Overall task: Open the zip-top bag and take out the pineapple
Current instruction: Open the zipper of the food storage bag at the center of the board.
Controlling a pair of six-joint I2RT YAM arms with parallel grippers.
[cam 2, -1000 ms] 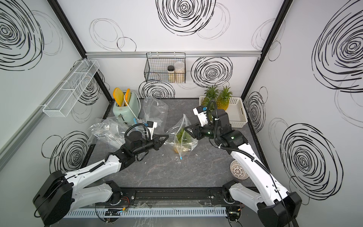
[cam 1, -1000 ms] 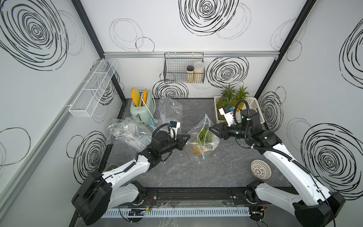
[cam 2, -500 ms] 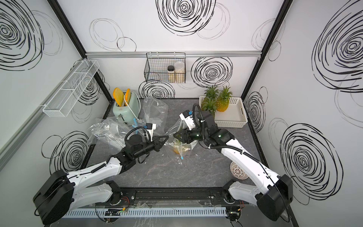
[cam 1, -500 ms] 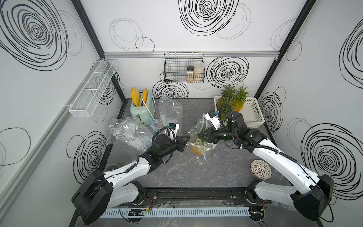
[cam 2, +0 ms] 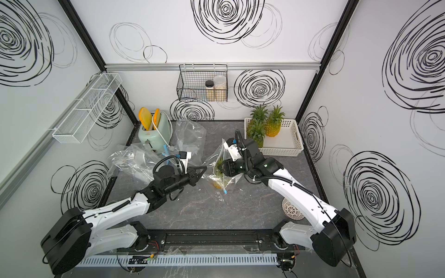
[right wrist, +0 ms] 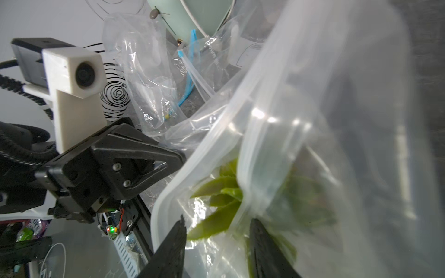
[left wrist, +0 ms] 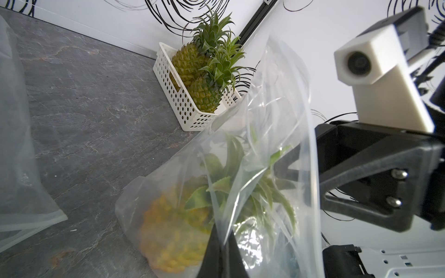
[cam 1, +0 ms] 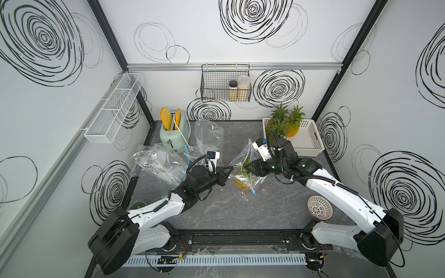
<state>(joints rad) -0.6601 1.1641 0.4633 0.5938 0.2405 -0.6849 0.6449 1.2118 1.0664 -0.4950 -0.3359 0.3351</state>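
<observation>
I have the left arm stretched low from its base toward the middle of the tabletop (cam 1: 240,216), forearm nearly level. The left gripper (cam 1: 227,169) points across at the zip-top bag (cam 1: 244,157) and is closed tight on a thin fold of the bag's film near its mouth. In the left wrist view the two black fingers (left wrist: 216,255) meet with the plastic pinched between them. The right arm comes in from the opposite side with its elbow bent. The right gripper (cam 1: 248,167) noses into the bag's open top with its jaws partly apart. In the right wrist view its ridged black fingers (right wrist: 173,252) straddle the green leaves and a layer of film, though I cannot tell whether they press on anything. The bag is clear, glossy, creased plastic with a thick milky rim and a small blue slider (cam 1: 253,191) hanging low. The pineapple (cam 1: 240,184) sits inside the bag, between the two grippers. Its knobbly yellow body is low against the grey marbled tabletop, and its stiff, spiky leaves point up toward the opening. A white perforated basket (cam 1: 313,146) holding other pineapples stands at the far right corner.
</observation>
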